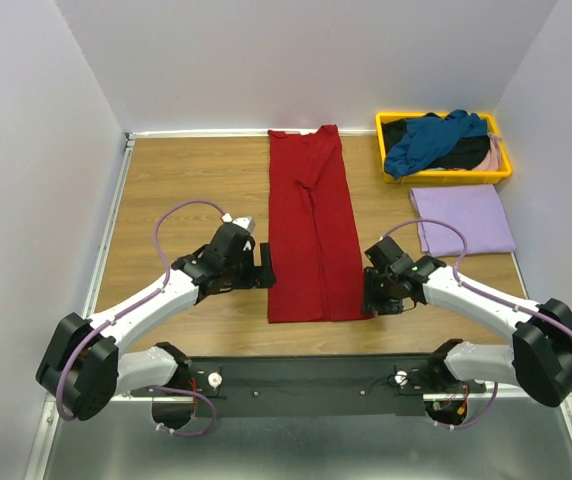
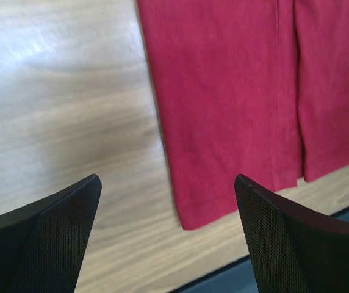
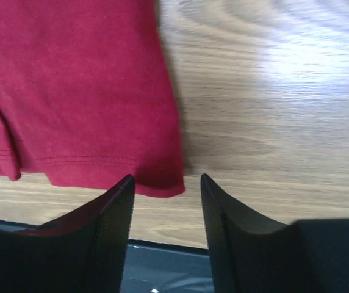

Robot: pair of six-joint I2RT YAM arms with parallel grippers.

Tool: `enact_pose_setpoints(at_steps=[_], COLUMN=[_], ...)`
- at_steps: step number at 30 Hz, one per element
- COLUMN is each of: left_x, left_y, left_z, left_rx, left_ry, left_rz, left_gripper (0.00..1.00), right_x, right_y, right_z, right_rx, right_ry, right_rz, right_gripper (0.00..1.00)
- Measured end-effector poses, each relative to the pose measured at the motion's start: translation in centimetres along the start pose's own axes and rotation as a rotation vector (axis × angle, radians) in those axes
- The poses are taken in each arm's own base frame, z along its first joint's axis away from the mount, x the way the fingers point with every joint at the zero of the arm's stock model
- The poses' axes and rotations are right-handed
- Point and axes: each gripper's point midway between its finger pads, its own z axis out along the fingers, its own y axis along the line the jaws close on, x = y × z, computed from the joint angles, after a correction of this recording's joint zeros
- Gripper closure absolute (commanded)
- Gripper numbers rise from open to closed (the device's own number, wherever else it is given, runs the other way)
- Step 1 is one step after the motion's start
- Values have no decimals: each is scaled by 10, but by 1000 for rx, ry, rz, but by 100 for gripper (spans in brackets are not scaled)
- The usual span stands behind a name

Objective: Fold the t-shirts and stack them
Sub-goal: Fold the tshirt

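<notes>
The dark red t-shirt (image 1: 311,230) lies flat on the table, folded lengthwise into a long strip. My left gripper (image 1: 266,266) stands wide open beside its near left edge, touching nothing. In the left wrist view the red cloth (image 2: 223,110) lies ahead of the left gripper (image 2: 167,178). My right gripper (image 1: 370,296) is open at the near right corner. That corner of the red cloth (image 3: 77,91) lies below and between the fingers of the right gripper (image 3: 167,177), ungripped. A folded lavender t-shirt (image 1: 463,220) rests at the right.
A yellow tray (image 1: 446,178) at the back right holds crumpled teal (image 1: 431,140), black (image 1: 466,152) and pale pink (image 1: 492,152) shirts. White walls close in the wooden table (image 1: 186,180) on three sides. A black rail (image 1: 306,380) runs along the near edge.
</notes>
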Motion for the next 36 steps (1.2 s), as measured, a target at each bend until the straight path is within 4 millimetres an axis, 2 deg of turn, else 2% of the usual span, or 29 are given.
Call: enact_pose_setpoints(at_steps=[7,17,23,36], left_x=[16,35,47,50], left_y=[-4,-8,-6,-14], left_z=[1,9,12,15], left_rx=[-23,-77,-112,-145], left_ry=[45,93,130,163], left_rz=[-30,-31,-25,4], left_gripper=[3,3,3,3], right_x=[-2,-6,-8,-2], right_y=[5,6,3,-1], right_z=[9,10,10,14], right_rx=[-19,-23,-5,19], right_ry=[8,-8,-20,15], right_rz=[7,11,23,25], right_gripper=[52,54,59,63])
